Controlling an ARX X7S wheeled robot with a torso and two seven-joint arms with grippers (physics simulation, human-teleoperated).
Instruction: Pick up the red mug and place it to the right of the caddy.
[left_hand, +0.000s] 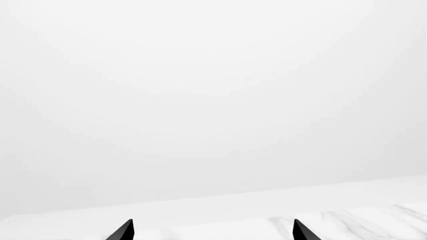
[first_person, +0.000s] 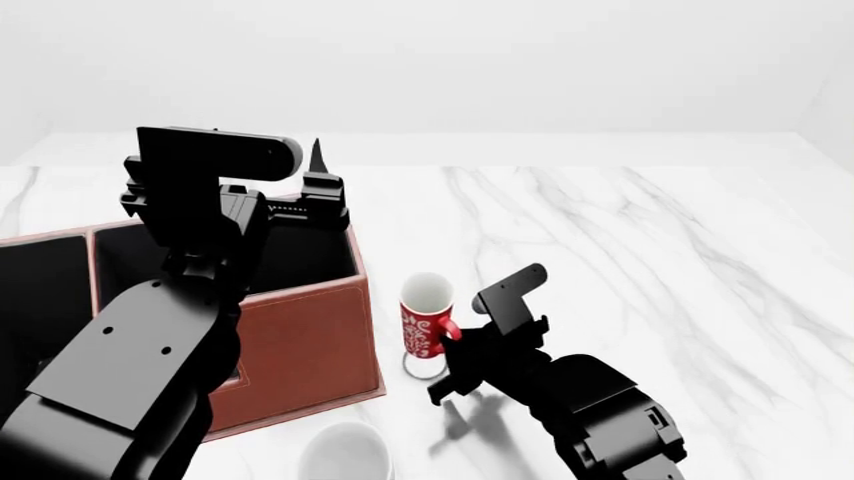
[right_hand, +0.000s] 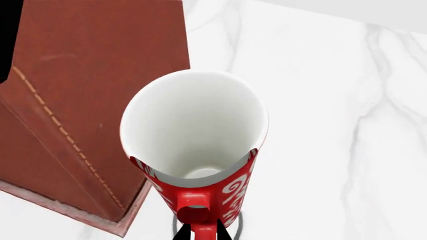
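Going left to right in the head view, the left gripper (first_person: 318, 185) hangs over the reddish-brown leather-look caddy (first_person: 300, 335), its jaws wide apart and empty in the left wrist view, which shows only pale wall and a strip of white marble worktop (left_hand: 373, 222). Just right of the caddy is the small tall red mug with white markings (first_person: 426, 325), held upright just above the worktop, near a plain white mug (first_person: 344, 452) cut off below. The right gripper (right_hand: 200, 231) has narrow jaws pinching the red mug's handle in the right wrist view; the head view hides that grip.
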